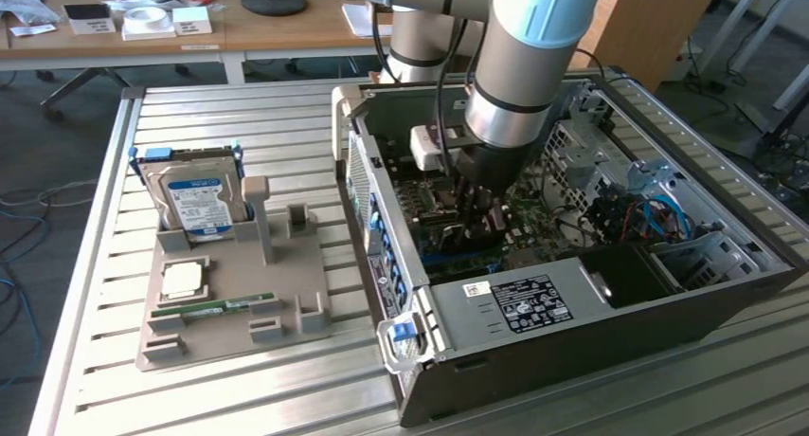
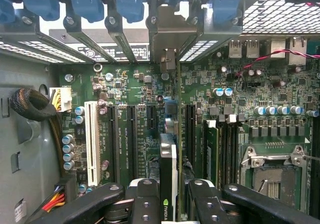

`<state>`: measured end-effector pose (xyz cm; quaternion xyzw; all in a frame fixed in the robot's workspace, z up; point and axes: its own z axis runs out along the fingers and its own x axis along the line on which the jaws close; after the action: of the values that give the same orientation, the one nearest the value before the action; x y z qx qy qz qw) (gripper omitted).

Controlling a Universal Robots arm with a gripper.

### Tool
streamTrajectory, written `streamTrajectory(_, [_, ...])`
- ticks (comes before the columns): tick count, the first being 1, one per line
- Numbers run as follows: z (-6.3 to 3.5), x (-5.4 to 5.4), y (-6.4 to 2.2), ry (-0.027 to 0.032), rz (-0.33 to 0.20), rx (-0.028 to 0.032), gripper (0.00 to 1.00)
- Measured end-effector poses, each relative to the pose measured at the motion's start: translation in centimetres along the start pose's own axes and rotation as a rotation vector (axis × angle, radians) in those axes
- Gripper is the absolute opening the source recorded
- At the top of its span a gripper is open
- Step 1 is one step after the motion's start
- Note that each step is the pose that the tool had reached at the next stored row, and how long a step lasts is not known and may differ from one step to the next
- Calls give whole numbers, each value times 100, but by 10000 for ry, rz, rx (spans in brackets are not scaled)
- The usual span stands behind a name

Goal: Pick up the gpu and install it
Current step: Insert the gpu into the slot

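Your gripper [image 2: 169, 204] is partly closed, its two black fingers [image 2: 145, 204] pinching the gpu [image 2: 168, 169] edge-on between them; the wrist view shows the card's black face and green logo running up from the fingertips, with its silver end bracket [image 2: 167, 39] reaching the blue slot latches [image 2: 85, 1] along the rear wall of the computer case [image 1: 556, 341]. In the exterior view, you see the gripper [image 1: 480, 218] lowered deep inside the open case, over the motherboard [image 1: 437, 213].

The step in hand appears to be the installation itself: the card is carried, upright, and roughly in line with the black expansion slots [image 2: 131, 134] beside the white slot [image 2: 92, 139]. Whether its lower edge already touches a slot cannot be told.

You should judge the next move as a matter of alignment, with the card edge square over its slot, the bracket meeting the rear opening, and pressure straight down.

Outside the case, the grey fixture [image 1: 234, 303] on the slatted table [image 1: 114, 398] holds the hard drive [image 1: 196, 204], upright at its far edge, and a RAM stick [image 1: 208, 308] standing on its long edge near its front edge.
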<state>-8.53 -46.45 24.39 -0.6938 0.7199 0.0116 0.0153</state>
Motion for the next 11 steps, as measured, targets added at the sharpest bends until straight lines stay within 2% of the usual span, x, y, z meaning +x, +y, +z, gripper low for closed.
streamTrajectory(11, [23,1,24,2,-1,1,27])
